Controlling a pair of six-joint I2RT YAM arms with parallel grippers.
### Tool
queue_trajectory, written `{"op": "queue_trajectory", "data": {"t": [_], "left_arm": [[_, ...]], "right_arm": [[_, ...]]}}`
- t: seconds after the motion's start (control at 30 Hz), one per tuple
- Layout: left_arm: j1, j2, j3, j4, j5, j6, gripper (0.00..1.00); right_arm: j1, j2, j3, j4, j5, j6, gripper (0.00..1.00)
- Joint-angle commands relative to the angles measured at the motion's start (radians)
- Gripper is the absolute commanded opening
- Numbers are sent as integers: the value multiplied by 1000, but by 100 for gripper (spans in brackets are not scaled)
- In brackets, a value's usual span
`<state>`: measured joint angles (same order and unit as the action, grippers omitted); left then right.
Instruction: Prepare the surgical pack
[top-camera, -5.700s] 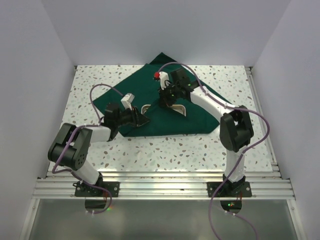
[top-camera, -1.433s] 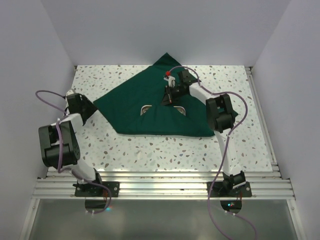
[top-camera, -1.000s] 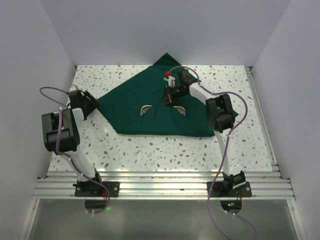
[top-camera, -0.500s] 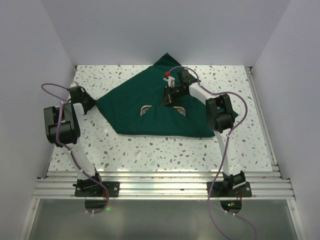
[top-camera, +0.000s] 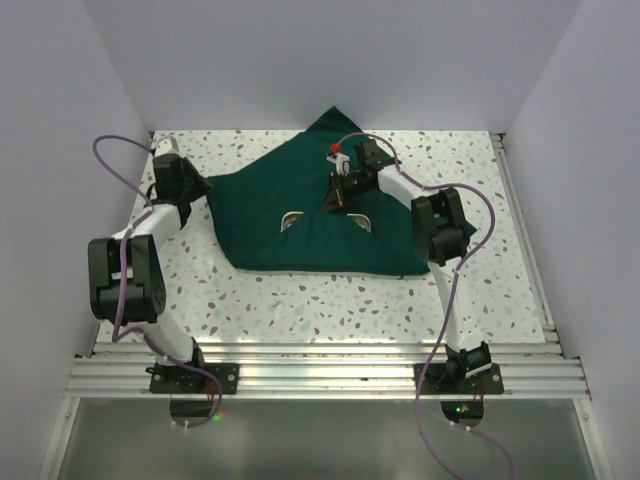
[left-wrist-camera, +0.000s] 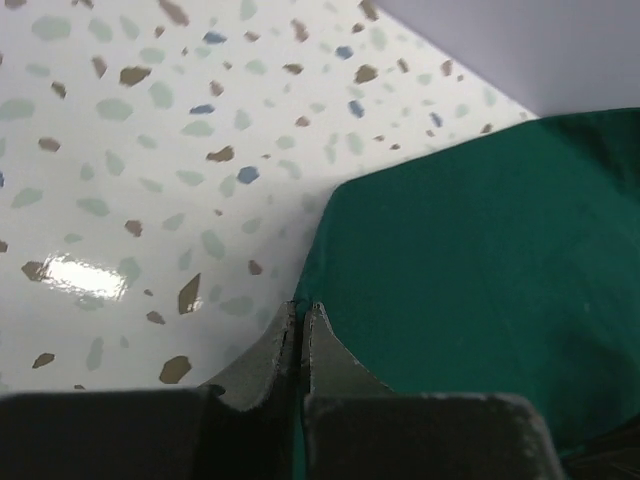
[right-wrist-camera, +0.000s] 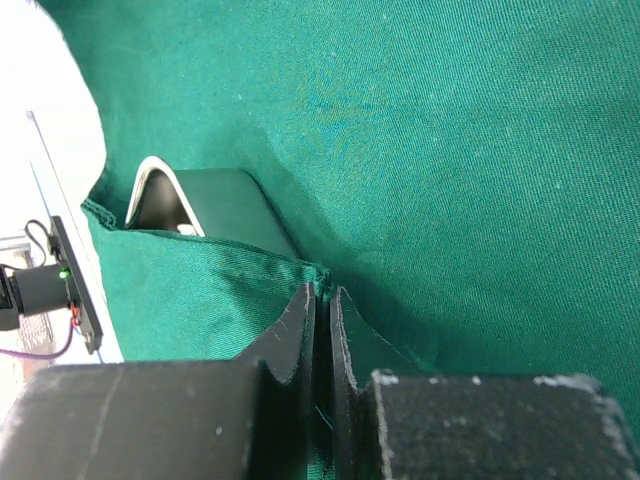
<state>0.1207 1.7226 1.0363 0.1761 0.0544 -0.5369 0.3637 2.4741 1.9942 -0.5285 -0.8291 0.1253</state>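
Note:
The surgical pack's dark green drape (top-camera: 300, 180) lies spread across the back middle of the table. One flap is folded over a steel tray (top-camera: 291, 219), of which only two rounded corners show. My left gripper (top-camera: 196, 188) is at the drape's left corner. In the left wrist view it (left-wrist-camera: 301, 306) is shut on the edge of the drape (left-wrist-camera: 480, 250). My right gripper (top-camera: 338, 200) sits over the middle of the cloth. In the right wrist view it (right-wrist-camera: 322, 290) is pinched shut on the flap's hem, with the tray (right-wrist-camera: 215, 200) just beyond. The tray's contents are hidden.
The speckled tabletop (top-camera: 330, 300) is walled in by white panels on the left, back and right. An aluminium rail (top-camera: 320, 375) carrying both arm bases runs along the near edge. Purple cables (top-camera: 110, 160) loop above each arm.
My left arm swung from beside the tray to the drape's left corner, and its jaws went from open to shut there. The corner shifted slightly toward the back. The right arm came down and shifted a little.

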Motion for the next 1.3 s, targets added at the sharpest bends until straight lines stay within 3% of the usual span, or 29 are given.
{"op": "queue_trajectory", "data": {"t": [0.0, 0.43, 0.67, 0.97, 1.27], "left_arm": [[-56, -110, 50, -47, -53, 55, 0], [-355, -175, 183, -153, -191, -57, 0], [-522, -89, 329, -165, -292, -141, 0], [-748, 40, 433, -37, -444, -222, 0], [-852, 225, 646, -10, -513, -225, 0]], "right_arm": [[18, 19, -6, -71, 53, -18, 0], [18, 28, 0, -71, 44, -13, 0], [18, 32, 2, -65, 36, -12, 0], [18, 45, 3, -64, 19, -7, 0], [20, 48, -2, -67, 16, -7, 0]]}}
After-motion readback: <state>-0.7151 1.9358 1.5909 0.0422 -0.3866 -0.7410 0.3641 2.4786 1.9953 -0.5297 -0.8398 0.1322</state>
